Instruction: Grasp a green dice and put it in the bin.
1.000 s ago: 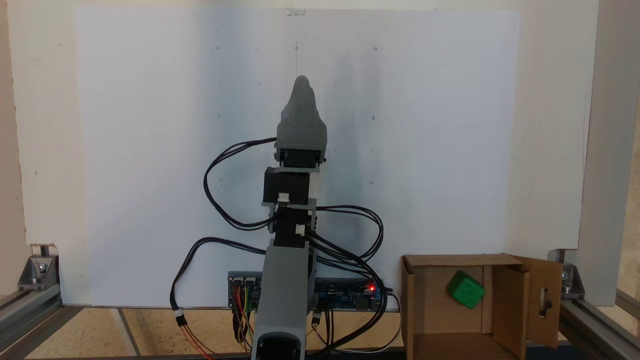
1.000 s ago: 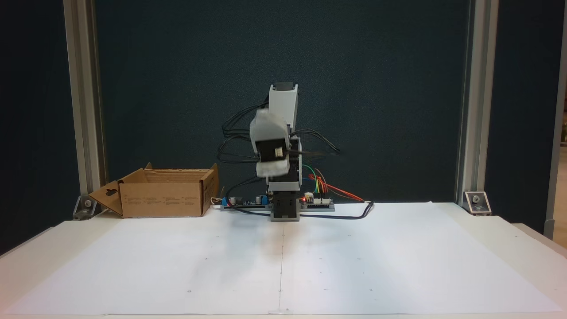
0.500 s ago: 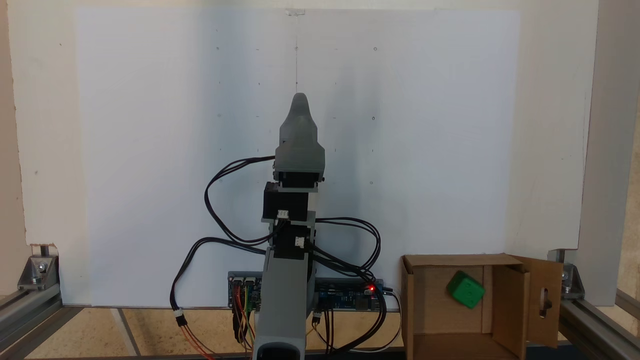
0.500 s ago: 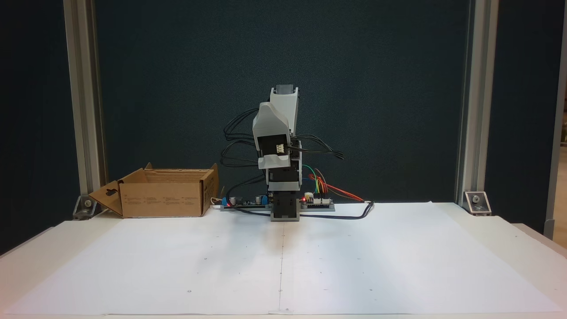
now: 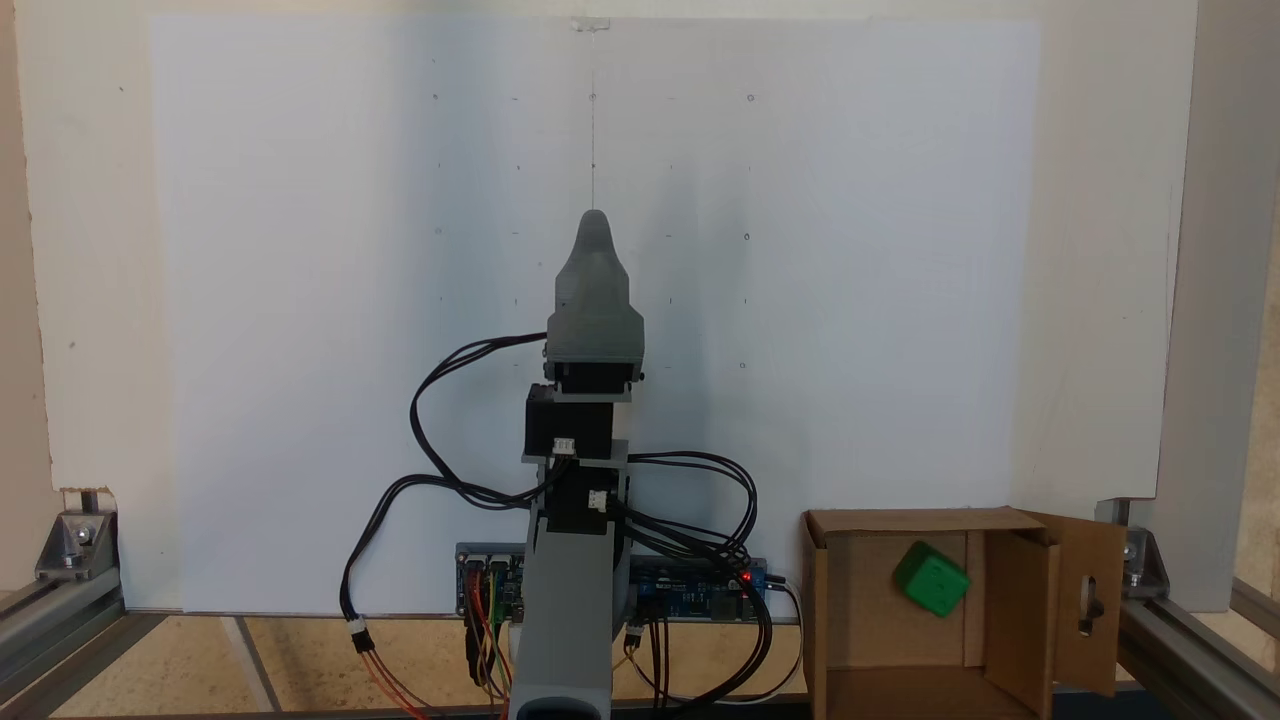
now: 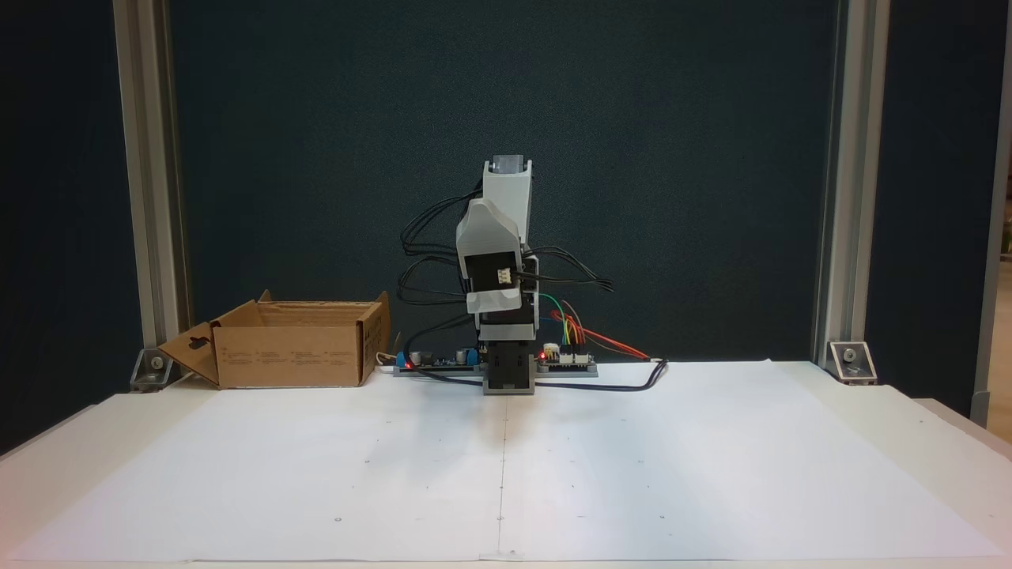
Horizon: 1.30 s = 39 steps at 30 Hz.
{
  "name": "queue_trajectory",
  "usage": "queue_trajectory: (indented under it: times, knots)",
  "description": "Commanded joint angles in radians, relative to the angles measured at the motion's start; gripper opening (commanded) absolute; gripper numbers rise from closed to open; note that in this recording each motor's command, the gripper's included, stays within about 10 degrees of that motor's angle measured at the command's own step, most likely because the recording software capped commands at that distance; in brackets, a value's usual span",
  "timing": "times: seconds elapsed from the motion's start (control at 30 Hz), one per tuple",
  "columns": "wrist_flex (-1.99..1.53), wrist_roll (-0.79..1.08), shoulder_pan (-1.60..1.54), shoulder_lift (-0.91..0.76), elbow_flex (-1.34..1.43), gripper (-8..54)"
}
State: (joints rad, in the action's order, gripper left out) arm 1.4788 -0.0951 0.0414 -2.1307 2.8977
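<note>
Your green dice (image 5: pixel 931 579) already sits inside the bin (image 5: pixel 820 600), well off to the right of the end effector (image 5: pixel 594 222) and nearer the base. Can't tell whether its jaws are open; nothing held.

Gripper (image 5: pixel 596 222): matt grey plastic, faintly ridged shell; seen one jaw behind the other. Right of it in a fixed view, the bin (image 5: pixel 1020 590): brown corrugated cardboard, dull and fibrous. Inside, the green dice (image 5: pixel 931 579): smooth bright plastic with a slight sheen. Beneath the gripper, white sheet (image 6: pixel 632 474): smooth matt paper. Corner frame posts (image 6: pixel 150 197): brushed aluminium, satin finish.
</note>
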Motion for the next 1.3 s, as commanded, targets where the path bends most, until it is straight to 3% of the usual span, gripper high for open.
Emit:
queue_trajectory:
  times: [0.0,1.27]
  knots:
    - [0.092,-0.032,-0.009,-0.023,-0.006,43.2]
    - [0.041,-0.032,-0.023,0.034,0.061,43.2]
